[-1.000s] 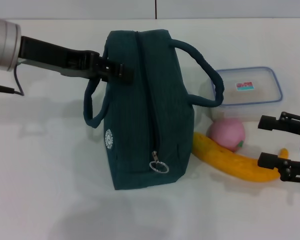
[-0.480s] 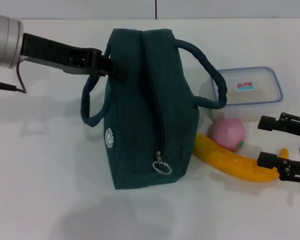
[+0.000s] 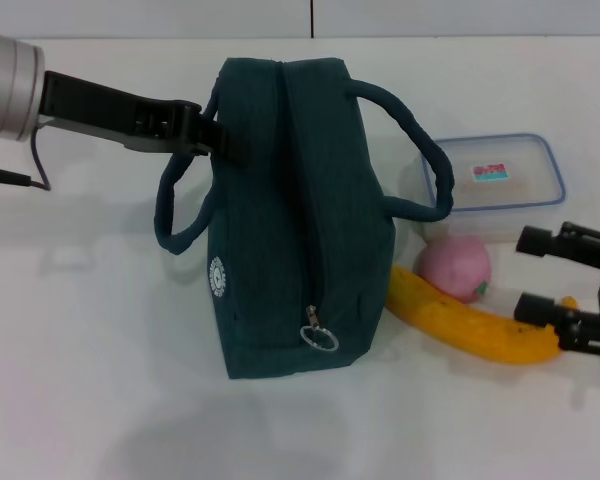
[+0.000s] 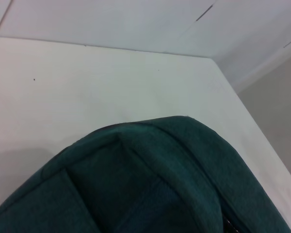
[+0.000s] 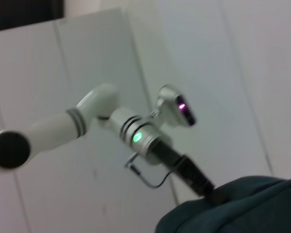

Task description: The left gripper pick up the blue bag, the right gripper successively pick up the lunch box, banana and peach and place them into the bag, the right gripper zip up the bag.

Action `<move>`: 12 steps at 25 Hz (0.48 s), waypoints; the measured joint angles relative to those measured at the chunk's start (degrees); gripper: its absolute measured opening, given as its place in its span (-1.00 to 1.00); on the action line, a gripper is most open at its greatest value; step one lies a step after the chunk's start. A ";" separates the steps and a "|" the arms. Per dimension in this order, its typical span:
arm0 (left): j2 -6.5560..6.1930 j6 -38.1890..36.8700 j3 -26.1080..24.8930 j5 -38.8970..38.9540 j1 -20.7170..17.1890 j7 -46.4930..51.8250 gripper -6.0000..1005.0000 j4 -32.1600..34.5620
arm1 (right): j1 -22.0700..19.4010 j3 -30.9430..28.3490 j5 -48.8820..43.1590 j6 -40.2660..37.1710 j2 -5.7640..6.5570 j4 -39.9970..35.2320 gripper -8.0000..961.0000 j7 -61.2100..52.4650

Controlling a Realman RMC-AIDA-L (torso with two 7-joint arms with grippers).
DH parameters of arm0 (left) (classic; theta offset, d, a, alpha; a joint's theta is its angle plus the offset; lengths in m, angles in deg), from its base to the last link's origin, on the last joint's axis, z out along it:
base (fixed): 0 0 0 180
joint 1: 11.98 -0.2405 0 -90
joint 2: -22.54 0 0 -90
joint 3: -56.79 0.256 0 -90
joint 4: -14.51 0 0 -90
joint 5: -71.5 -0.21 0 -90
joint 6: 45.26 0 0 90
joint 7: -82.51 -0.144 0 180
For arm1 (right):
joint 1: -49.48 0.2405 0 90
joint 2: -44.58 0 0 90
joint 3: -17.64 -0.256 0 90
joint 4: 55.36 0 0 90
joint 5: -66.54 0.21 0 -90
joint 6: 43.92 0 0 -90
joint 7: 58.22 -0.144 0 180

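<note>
The blue bag (image 3: 290, 220) is dark teal and stands on the white table with its zip open and the ring pull (image 3: 318, 336) at the near end. My left gripper (image 3: 218, 140) reaches in from the left and is shut on the bag's upper left side, by the left handle (image 3: 170, 225). The bag also fills the lower part of the left wrist view (image 4: 150, 184). To its right lie the clear lunch box (image 3: 495, 185), the pink peach (image 3: 453, 268) and the yellow banana (image 3: 470, 322). My right gripper (image 3: 527, 272) stands open beside the banana's right end, holding nothing.
The right wrist view shows the left arm (image 5: 136, 133) against a pale wall, with the bag's top (image 5: 242, 206) below it. A cable (image 3: 20, 178) hangs from the left arm. The table's far edge (image 3: 430, 38) meets a wall.
The bag's top has shifted a little to the right and its left handle has swung further left and down. The right gripper has barely moved.
</note>
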 joint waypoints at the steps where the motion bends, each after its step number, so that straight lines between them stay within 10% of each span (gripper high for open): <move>1: 0.07 0.02 0.00 0.00 -0.09 0.06 -0.87 0.00 | 0.02 -1.23 0.03 -0.02 0.00 0.88 0.57 -0.03; 12: 0.33 0.31 -0.09 0.18 -0.67 0.39 -0.87 -0.87 | 0.24 -27.61 5.94 5.46 -0.33 18.94 0.56 -0.19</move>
